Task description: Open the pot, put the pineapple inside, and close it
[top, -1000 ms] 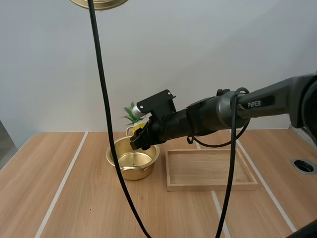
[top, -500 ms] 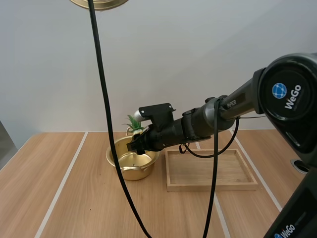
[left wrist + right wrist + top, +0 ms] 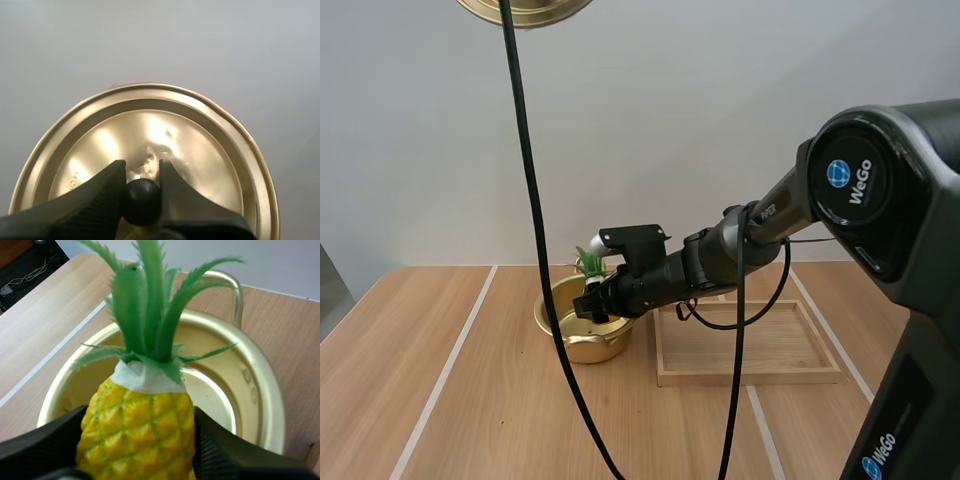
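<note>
The gold pot [image 3: 570, 325] stands open on the wooden table, left of the tray. My right gripper [image 3: 592, 303] is shut on the yellow pineapple [image 3: 137, 425], holding it inside the pot, with its green leaves [image 3: 590, 262] pointing toward the far rim. High above the table hangs the gold lid [image 3: 525, 8]. My left gripper [image 3: 142, 192] is shut on the lid's black knob [image 3: 142, 200], and the lid's [image 3: 200, 145] shiny face spreads out behind the fingers.
A shallow wooden tray [image 3: 745, 345] lies on the table right of the pot, under my right arm. Bare wooden tabletop with pale stripes stretches to the left and front.
My right gripper has lowered the pineapple from above the pot's far rim down into the pot. The lid stays held high.
</note>
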Robot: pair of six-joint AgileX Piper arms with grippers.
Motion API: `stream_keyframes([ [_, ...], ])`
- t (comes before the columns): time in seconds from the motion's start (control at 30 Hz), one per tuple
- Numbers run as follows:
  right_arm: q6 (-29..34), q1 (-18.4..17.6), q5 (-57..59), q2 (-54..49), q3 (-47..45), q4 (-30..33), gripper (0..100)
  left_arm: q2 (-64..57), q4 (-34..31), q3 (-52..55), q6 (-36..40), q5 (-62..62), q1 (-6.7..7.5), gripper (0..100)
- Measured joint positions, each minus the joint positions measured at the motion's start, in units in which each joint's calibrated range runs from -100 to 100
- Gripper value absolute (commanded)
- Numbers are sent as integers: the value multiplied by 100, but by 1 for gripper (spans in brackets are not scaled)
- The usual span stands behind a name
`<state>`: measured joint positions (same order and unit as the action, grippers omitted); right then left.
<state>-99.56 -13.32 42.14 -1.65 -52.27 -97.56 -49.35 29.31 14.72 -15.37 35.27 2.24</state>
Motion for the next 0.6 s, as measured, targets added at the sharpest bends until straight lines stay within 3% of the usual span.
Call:
stream_keyframes([
  [0.6, -10, -6, 468, 423, 333, -205, 0, 0, 0, 0, 0, 0, 0, 0],
])
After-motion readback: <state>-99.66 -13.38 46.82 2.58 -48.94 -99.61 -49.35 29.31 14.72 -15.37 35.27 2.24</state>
